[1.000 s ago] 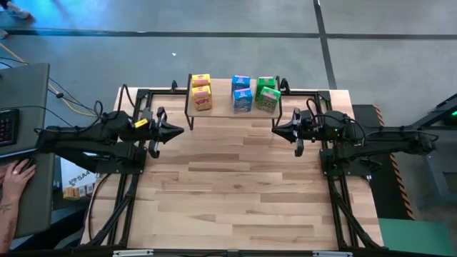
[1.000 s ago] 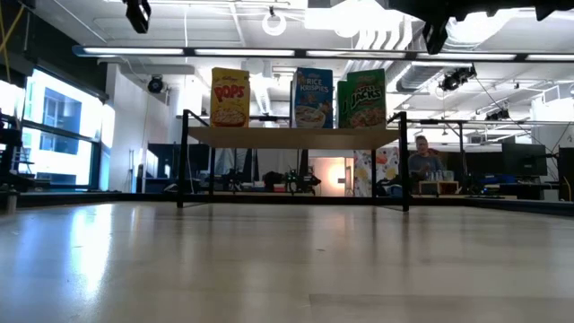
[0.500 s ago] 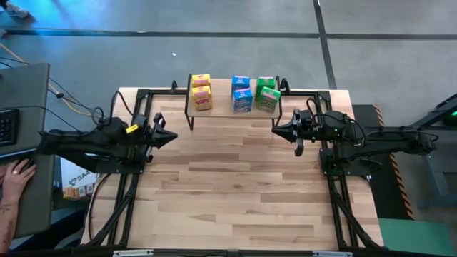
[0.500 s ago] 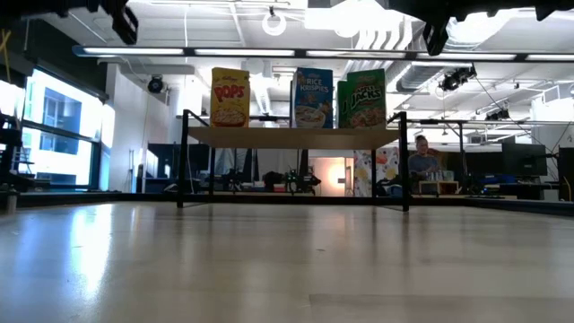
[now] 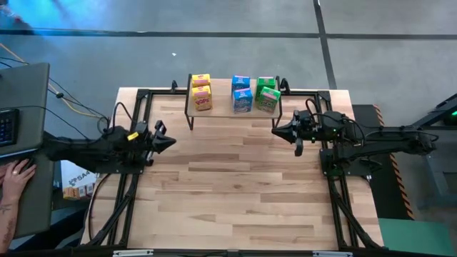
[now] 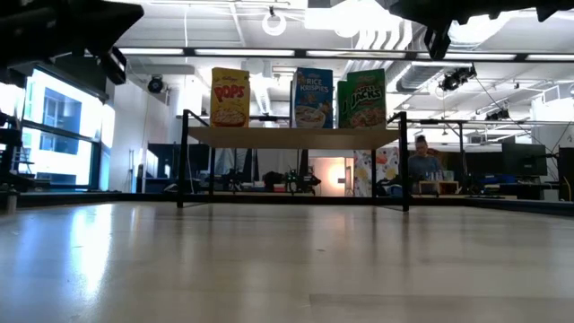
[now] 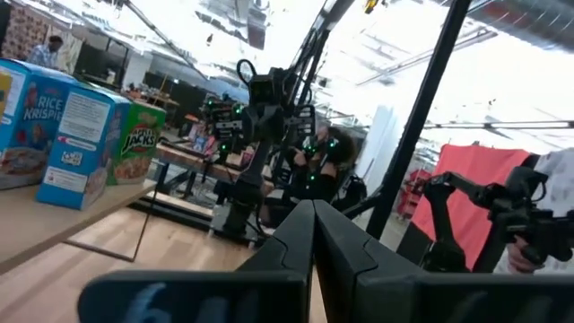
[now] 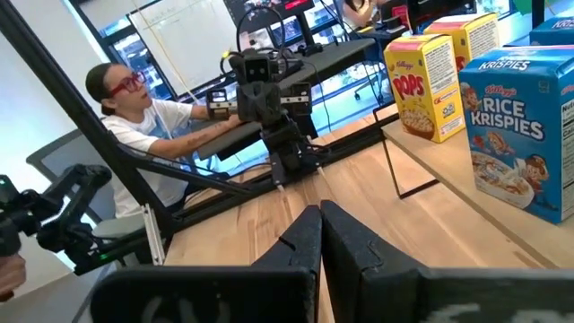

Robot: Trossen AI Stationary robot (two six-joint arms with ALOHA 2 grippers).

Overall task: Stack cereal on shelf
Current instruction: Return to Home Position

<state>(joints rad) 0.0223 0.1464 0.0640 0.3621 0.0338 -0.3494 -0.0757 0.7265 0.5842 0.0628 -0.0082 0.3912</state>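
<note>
Change: my left end effector [image 5: 170,141], closed, drew back from the shelf [image 5: 221,101] (right end effector [image 5: 275,129] closed too).
Cereal [image 5: 242,93]: all shelved, job seemingly done.

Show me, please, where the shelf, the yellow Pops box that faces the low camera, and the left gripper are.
shelf [image 6: 269,137]: low view, front edge of its wood plank.
yellow Pops box [image 6: 230,97]: low view, middle of its front face.
left gripper [image 5: 170,141]: high view, at its fingertips.

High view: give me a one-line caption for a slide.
Six cereal boxes stand paired by colour on the shelf, left gripper and right gripper shut and empty at either side.
</note>
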